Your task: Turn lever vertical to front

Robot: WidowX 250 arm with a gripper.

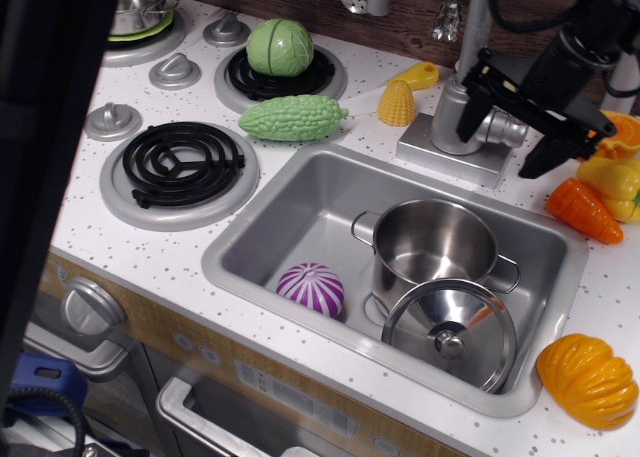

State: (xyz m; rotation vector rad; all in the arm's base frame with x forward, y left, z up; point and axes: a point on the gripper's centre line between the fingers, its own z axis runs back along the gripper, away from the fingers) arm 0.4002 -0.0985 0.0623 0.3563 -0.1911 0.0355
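Note:
The lever (503,129) is a short silver stub jutting right from the thick silver tap column (452,112) behind the sink. My black gripper (499,147) comes down from the upper right and is open. One finger (471,107) stands in front of the column left of the lever, the other finger (541,149) right of it, so the lever lies between them. I cannot tell whether either finger touches it. The lever's slim bar is hidden.
The sink (285,192) holds a steel pot (432,239), its lid (450,329) and a purple onion (311,287). Toy corn (397,103) and a green gourd (293,117) lie left of the tap. A carrot (582,210), yellow pepper (614,182) and pumpkin (587,377) lie right.

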